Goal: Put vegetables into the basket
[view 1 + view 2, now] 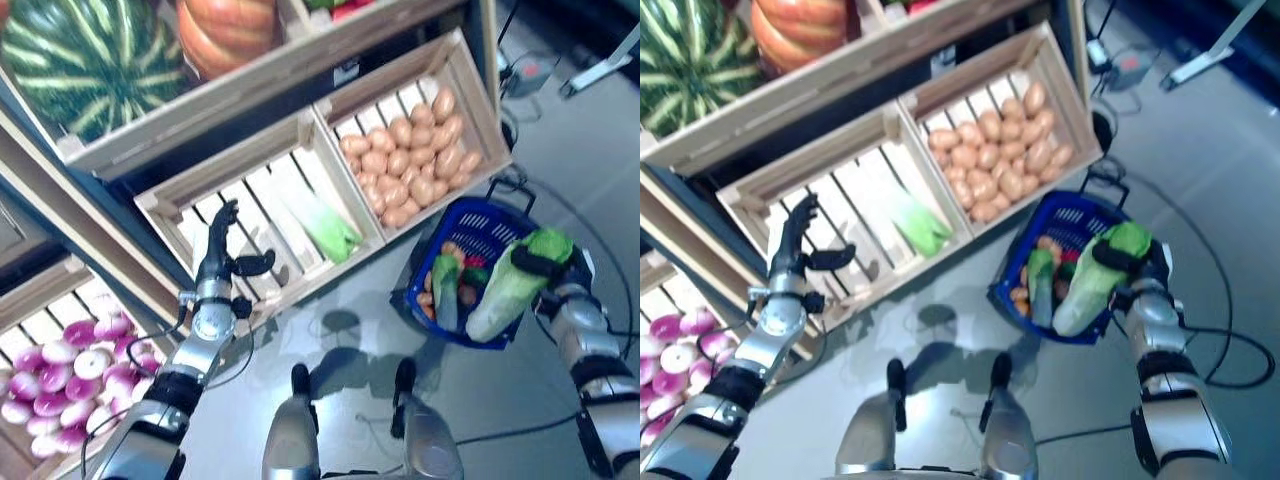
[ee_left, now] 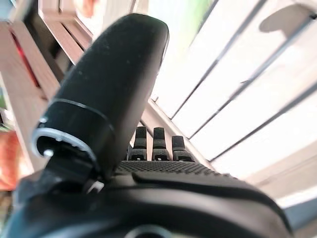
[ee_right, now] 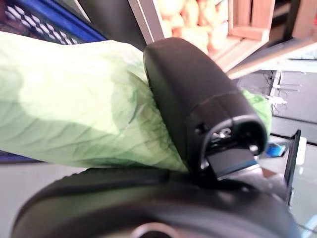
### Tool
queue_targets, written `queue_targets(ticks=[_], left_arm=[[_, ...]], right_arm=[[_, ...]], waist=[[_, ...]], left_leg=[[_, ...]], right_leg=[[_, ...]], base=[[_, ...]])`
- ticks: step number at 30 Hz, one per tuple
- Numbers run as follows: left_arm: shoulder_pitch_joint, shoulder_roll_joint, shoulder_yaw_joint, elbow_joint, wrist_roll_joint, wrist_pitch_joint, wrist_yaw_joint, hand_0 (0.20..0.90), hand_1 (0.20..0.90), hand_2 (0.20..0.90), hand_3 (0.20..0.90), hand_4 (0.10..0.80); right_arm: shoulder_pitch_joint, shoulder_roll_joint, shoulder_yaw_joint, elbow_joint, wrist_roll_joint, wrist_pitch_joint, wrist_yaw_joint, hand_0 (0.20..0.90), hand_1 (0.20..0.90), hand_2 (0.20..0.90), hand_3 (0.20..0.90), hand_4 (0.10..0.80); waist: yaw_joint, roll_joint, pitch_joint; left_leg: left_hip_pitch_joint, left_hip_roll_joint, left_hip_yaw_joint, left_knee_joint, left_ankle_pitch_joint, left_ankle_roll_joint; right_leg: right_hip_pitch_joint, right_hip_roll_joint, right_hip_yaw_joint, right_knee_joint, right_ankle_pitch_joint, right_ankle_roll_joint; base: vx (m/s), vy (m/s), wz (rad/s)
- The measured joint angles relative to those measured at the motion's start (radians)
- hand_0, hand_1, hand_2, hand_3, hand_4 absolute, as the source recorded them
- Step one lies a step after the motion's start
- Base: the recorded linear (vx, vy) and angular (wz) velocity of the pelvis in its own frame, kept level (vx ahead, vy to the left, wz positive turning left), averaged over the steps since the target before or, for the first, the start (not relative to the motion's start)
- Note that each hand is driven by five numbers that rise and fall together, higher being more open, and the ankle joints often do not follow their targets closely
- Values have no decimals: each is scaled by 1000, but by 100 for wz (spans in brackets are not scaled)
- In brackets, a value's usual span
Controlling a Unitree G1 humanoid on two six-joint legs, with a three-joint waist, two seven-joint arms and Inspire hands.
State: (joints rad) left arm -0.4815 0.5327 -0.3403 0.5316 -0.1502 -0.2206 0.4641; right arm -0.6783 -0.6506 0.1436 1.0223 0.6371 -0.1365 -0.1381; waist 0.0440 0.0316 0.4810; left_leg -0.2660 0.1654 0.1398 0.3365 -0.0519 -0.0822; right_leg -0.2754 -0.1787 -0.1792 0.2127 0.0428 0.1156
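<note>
Cabbage (image 1: 510,285), long and leafy with a pale stalk and green crinkly top, is held in the right robot hand (image 1: 545,265). Its dark fingers and thumb curl round the leafy top end. The pale end points down into the blue plastic basket (image 1: 497,222), which sits on the grey floor (image 1: 340,340). The basket has holes in its walls like a net and a black handle. Inside it lie some brown potatoes (image 1: 430,300) and another green vegetable (image 1: 445,290).

The left robot hand (image 1: 222,245) is open, with straight fingers pointing up and the thumb sticking out sideways. It hangs over a wooden crate (image 1: 200,200) made of pale slats and holds nothing. One more leafy green cabbage (image 1: 325,230) lies in that crate. The next crate (image 1: 470,90) is full of round brown potatoes (image 1: 410,160). A stripy watermelon (image 1: 95,60) and an orange pumpkin (image 1: 225,30) sit on the shelf above. Purple and white turnips (image 1: 70,370) fill a lower crate.
</note>
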Motion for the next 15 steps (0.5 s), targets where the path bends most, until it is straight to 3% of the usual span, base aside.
queue_targets(ticks=[3, 7, 9, 10, 15], left_arm=[[-54, 6, -42, -2, -1, -17, 7, 900, 900, 900, 900, 800], [-62, 7, -52, -1, -2, -18, 9, 900, 900, 900, 900, 800], [-66, 16, -59, 1, -3, -18, 14, 900, 900, 900, 900, 800], [-75, 30, -76, 1, -3, -20, 14, 900, 900, 900, 900, 800], [-76, 41, -87, 1, -4, -38, 20, 900, 900, 900, 900, 800]], right_arm=[[-93, -2, 14, 46, 0, 0, -1, 300, 300, 300, 300, 400], [-109, -9, 25, 83, 0, 1, -2, 300, 300, 300, 300, 400], [-116, -19, 30, 94, 0, 2, -2, 300, 300, 300, 300, 400], [-130, -28, 30, 116, 0, 2, -3, 300, 300, 300, 300, 400], [-178, -73, 28, 144, -1, 5, -24, 300, 300, 300, 300, 400]], waist=[[-4, 5, 17], [-12, 7, 25], [-15, 10, 30], [-13, 8, 32], [-19, 20, 40]], left_leg=[[-140, -4, 0, 202, -87, 31], [-236, -9, -9, 412, -190, 55], [-269, -9, -12, 472, -212, 58], [-298, -11, -14, 532, -239, 59], [-422, -9, -31, 731, -317, 54]], right_leg=[[-152, -66, -2, 219, -74, 9], [-249, -137, -4, 440, -171, 22], [-279, -156, -1, 517, -207, 7], [-312, -174, 5, 580, -239, 23], [-451, -207, 54, 792, -326, 26]], base=[[-89, 72, -2], [-28, 23, 8], [-25, 19, 16], [50, 22, 16], [0, 23, 5]])
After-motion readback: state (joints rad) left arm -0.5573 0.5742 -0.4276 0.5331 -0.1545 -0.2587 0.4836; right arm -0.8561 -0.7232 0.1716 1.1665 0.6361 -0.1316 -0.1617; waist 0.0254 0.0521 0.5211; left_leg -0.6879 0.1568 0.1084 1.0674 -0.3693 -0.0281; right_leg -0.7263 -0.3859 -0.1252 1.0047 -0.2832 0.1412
